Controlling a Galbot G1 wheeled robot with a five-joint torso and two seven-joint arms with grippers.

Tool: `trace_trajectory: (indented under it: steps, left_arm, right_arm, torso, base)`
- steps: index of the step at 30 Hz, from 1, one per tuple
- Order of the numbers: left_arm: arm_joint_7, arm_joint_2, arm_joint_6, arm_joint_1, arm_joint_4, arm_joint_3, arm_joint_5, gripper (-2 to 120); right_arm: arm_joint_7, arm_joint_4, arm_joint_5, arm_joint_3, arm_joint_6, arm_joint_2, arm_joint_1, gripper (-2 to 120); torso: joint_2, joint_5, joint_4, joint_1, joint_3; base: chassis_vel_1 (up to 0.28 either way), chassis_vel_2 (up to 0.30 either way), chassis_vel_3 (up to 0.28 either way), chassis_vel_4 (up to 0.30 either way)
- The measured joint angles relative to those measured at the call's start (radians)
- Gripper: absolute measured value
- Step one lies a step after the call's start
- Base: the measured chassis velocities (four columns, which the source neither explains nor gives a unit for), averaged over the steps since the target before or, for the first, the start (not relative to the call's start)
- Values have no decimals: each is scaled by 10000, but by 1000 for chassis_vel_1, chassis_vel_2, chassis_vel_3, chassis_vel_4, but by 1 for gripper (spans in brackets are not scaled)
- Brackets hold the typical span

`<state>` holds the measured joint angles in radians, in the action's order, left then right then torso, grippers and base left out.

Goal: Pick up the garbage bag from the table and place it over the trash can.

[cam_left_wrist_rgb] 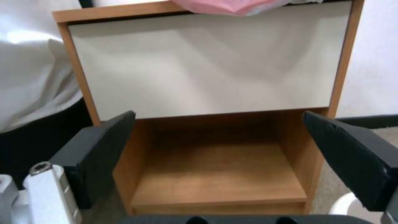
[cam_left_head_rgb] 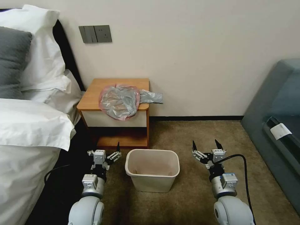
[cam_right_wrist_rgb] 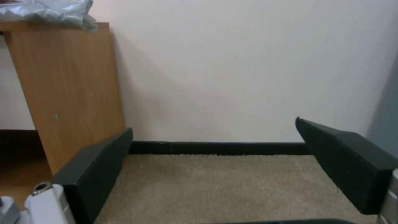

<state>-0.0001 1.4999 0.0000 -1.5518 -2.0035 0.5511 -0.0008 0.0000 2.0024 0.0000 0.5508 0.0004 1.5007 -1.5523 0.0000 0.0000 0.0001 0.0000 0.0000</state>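
Two robot grippers held low with fingers spread apart, either side of a trash can, with a garbage bag on the table behind.

The left gripper (cam_left_head_rgb: 107, 152) hangs just left of the beige trash can (cam_left_head_rgb: 152, 170), holding nothing, its dark fingers (cam_left_wrist_rgb: 97, 155) wide apart and facing the table's white drawer front (cam_left_wrist_rgb: 207, 62). The right gripper (cam_left_head_rgb: 207, 146) hangs to the can's right, equally spread and empty, above tan carpet (cam_right_wrist_rgb: 224, 186). The can stands upright on the carpet in front of the wooden table (cam_left_head_rgb: 100, 90). The crinkled grey and pink garbage bag (cam_left_head_rgb: 120, 100) lies on the tabletop, drooping over its front edge and its right side. A white bed (cam_left_head_rgb: 28, 125) sits left of the table.
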Motion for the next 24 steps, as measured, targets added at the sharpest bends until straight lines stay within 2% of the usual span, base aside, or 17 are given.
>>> trace_trajectory:
  steps: [2,5,6,9,10,13,14,18,24]
  left_arm:
    - [1,-9,0,-60,-104,49,-41,100]
    - [-5,-111,41,-560,-970,523,-441,100]
    - [-5,-111,41,-560,-970,523,-441,100]
    - [-17,-248,121,-1207,-2084,1141,-963,100]
    - [-17,-248,121,-1207,-2084,1141,-963,100]
    - [-29,-387,203,-1869,-3219,1763,-1487,100]
    - [-29,-387,203,-1869,-3219,1763,-1487,100]
    - [17,-570,294,-2681,-4540,2498,-2187,100]
    - [327,-838,525,-2933,-4521,2567,-2789,100]
  right_arm:
    - [-50,121,0,39,64,42,-116,100]
    - [-499,1115,-1,367,687,435,-1152,100]
    - [-499,1115,-1,367,687,435,-1152,100]
    - [-1082,2387,-7,790,1487,947,-2461,100]
    - [-1082,2387,-7,790,1487,947,-2461,100]
    - [-1248,2726,193,929,1486,1090,-2847,100]
    - [-1248,2726,193,929,1486,1090,-2847,100]
    - [-1306,2731,396,913,1300,1100,-2834,100]
    - [-1396,2726,806,855,1030,1093,-2730,100]
  torso:
    - [0,0,0,1,0]
    - [0,0,-2,0,0]
    - [0,0,-2,0,0]
    - [0,-3,-3,1,-1]
    - [0,-3,-3,1,-1]
    - [0,1,-2,0,-2]
    - [0,1,-2,0,-2]
    - [1,2,0,1,-2]
    - [1,1,-1,0,-1]
  base:
    - [0,0,0,0]
    - [0,0,0,0]
    - [0,0,0,0]
    - [0,0,0,0]
    - [0,0,0,0]
    - [0,0,0,0]
    - [0,0,0,0]
    - [0,0,0,0]
    - [0,0,0,0]
